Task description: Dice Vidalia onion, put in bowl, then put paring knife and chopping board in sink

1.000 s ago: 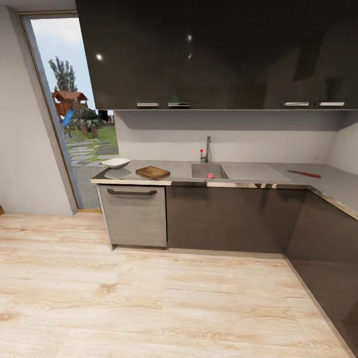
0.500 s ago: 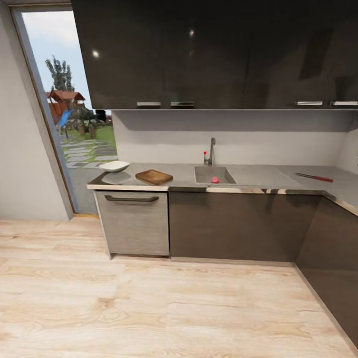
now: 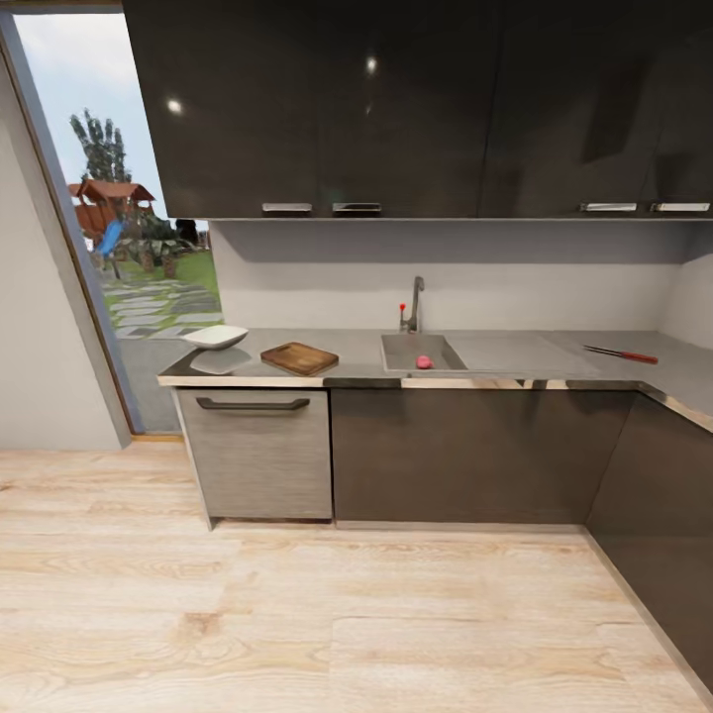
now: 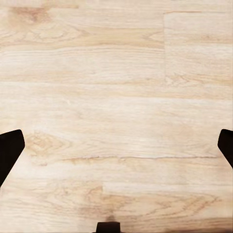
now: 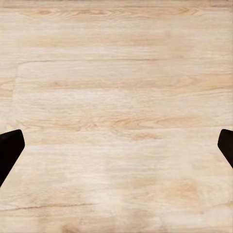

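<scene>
Stretching along the back wall and turning a corner at the right: a long glossy grey countertop (image 3: 356, 349) with a thin light wood edge, sitting over dark cabinet fronts. Lying on it, from the left end: a white shallow squarish bowl (image 3: 215, 337), then just beside it a brown wood-grain rectangular chopping board (image 3: 299, 358), set at a slant. Sitting recessed past the board: a rectangular grey sink (image 3: 408, 351) with a flat drainboard. Resting well apart to the right, near the corner: a slim paring knife (image 3: 621, 354) with a dark blade and red handle.
</scene>
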{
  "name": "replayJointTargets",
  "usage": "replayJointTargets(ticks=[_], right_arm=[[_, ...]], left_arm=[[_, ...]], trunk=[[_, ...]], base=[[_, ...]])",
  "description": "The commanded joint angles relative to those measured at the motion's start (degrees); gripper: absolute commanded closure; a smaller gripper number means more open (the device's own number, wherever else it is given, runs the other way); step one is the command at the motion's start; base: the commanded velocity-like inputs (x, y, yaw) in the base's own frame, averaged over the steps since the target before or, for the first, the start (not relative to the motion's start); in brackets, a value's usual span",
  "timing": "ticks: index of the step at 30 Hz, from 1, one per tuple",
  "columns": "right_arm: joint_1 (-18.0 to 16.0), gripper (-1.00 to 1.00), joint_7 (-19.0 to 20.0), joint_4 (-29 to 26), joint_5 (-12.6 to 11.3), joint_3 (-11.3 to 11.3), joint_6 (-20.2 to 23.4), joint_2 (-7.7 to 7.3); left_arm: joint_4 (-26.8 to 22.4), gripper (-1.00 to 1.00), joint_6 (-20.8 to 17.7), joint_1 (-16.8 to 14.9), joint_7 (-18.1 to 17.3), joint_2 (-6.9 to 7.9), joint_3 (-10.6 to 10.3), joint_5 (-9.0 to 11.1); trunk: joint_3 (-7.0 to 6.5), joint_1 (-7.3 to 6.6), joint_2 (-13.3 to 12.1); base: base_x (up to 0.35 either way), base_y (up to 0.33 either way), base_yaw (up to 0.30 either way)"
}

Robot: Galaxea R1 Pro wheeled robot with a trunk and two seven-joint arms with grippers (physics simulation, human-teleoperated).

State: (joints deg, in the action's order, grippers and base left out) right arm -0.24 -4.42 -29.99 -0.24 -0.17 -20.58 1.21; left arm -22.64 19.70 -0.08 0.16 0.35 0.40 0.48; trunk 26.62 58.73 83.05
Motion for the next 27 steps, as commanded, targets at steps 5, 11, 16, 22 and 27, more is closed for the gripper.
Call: replayJointTargets(ticks=[5, 11, 16, 22, 27], right_arm=[[-0.02, -1.0, -0.15, 0.02, -0.01, 0.04, -0.16, 0.02], [-0.02, -1.0, -0.15, 0.02, 0.06, 0.07, -0.16, 0.02], [-0.02, -1.0, -0.15, 0.02, 0.07, 0.08, -0.16, 0.02], [-0.02, -1.0, -0.12, 0.05, 0.07, 0.08, -0.16, -0.05], [-0.02, -1.0, -0.07, 0.06, 0.07, 0.08, -0.16, -0.07]], left_arm=[[0.02, -1.0, 0.16, -0.01, -0.01, -0.04, -0.01, 0.05], [0.09, -1.0, 0.16, -0.01, 0.01, -0.01, 0.02, 0.05], [0.12, -1.0, 0.17, -0.01, 0.0, 0.0, 0.02, 0.05], [0.25, -1.0, 0.17, -0.01, -0.03, 0.0, 0.01, 0.05], [0.31, -1.0, 0.17, -0.01, -0.01, 0.0, 0.03, 0.05]], trunk=[[-0.31, -0.44, -0.77], [-1.38, -1.76, -3.18], [-2.28, -2.86, -5.19], [-3.36, -4.17, -7.59], [-4.26, -5.27, -9.6]], base=[[0.002, 0.001, -0.001], [0.0, 0.0, 0.0], [0.0, 0.0, 0.0], [0.0, 0.0, 0.0], [0.0, 0.0, 0.0]])
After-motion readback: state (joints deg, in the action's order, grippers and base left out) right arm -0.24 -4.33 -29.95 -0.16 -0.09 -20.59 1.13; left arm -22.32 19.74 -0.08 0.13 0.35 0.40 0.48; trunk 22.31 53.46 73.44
